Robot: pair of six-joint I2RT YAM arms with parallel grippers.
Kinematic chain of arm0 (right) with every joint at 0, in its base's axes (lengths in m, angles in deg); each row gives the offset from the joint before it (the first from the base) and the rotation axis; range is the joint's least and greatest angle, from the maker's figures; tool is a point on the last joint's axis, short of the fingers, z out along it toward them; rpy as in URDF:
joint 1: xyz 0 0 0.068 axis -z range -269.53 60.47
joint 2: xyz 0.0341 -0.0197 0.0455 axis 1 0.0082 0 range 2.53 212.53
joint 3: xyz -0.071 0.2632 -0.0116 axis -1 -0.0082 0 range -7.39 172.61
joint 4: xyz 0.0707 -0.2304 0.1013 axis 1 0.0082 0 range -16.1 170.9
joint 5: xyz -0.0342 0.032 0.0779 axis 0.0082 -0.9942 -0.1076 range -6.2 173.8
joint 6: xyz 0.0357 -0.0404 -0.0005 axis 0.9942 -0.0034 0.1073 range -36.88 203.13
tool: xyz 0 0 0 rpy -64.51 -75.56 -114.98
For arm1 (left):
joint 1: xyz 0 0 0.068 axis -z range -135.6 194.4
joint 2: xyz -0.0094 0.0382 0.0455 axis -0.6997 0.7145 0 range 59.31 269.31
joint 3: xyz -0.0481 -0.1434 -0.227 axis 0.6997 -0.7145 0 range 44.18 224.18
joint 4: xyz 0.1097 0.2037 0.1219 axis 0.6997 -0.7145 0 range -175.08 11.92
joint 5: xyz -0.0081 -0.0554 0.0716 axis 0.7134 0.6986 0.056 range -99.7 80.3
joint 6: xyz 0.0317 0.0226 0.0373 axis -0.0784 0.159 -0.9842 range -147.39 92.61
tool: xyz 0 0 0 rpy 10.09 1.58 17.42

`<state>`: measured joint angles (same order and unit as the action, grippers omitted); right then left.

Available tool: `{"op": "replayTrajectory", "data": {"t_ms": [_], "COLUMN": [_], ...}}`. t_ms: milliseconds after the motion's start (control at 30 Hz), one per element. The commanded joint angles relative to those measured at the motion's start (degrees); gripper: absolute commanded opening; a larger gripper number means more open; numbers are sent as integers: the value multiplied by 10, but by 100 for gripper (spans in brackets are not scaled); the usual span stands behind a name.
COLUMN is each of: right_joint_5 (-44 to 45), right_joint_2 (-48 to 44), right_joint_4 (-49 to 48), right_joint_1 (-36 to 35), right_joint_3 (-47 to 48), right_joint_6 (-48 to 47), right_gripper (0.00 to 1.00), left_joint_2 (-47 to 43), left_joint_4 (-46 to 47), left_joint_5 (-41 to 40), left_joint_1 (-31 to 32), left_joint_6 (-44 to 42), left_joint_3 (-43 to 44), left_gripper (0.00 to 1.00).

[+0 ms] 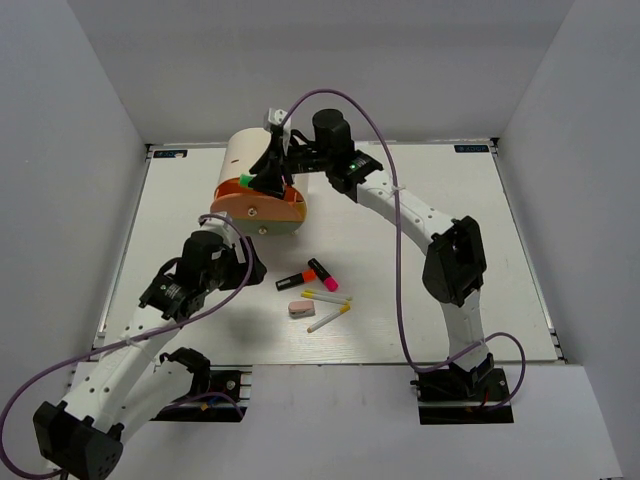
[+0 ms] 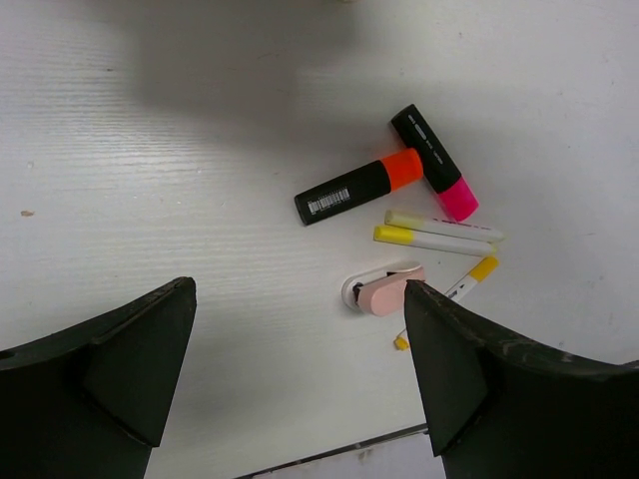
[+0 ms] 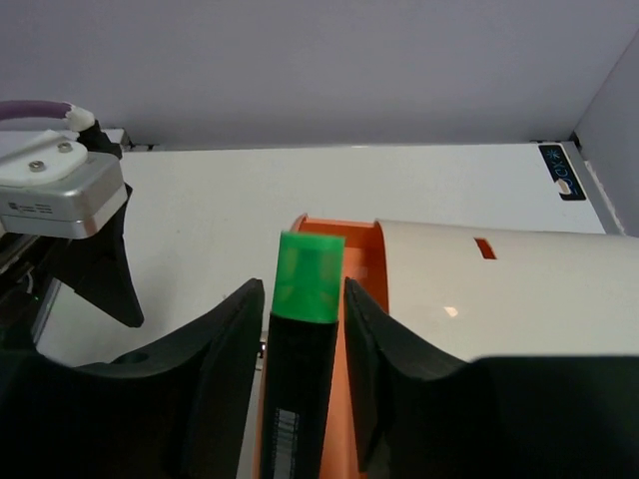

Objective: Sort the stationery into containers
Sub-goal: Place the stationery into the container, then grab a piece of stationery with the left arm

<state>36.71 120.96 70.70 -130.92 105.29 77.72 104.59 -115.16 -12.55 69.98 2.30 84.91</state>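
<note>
Left tool (image 2: 300, 299) sits nearest the lens: fingers spread wide, nothing between them, hovering over the white table (image 2: 150, 180). Beyond it lies a loose cluster. The orange highlighter (image 2: 359, 187) and pink highlighter (image 2: 434, 162) meet in a V, three white pens (image 2: 439, 242) have yellow tips, and the pinkish mini stapler is just beside them.

Right tool (image 3: 305, 299) is opening around the green highlighter (image 3: 303, 349), which has a black body and a green cap. It is over the open orange drawer (image 3: 339, 225) of the cream chest (image 3: 499, 289). The drawer's contents are hidden. Grey walls (image 1: 60, 150) enclose the table on three sides.
</note>
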Motion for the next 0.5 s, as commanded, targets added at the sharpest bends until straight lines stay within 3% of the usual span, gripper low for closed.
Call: {"op": "replayTrajectory", "data": {"t_ms": [0, 400, 467], "right_joint_5": [2, 16, 37], "right_joint_2": [5, -15, -43], "right_joint_4": [-11, -8, -8], "right_joint_1": [-2, 4, 4], "right_joint_3": [25, 13, 5], "right_joint_6": [-21, -31, -30], "right_gripper": [45, 47, 43], "left_joint_2": [16, 76, 97], "left_joint_4": [20, 43, 49], "left_joint_5": [31, 96, 108], "left_joint_1": [-3, 3, 3], "left_joint_6": [-20, -67, -82], "left_joint_3": [-4, 18, 24], "left_gripper": [95, 95, 91]}}
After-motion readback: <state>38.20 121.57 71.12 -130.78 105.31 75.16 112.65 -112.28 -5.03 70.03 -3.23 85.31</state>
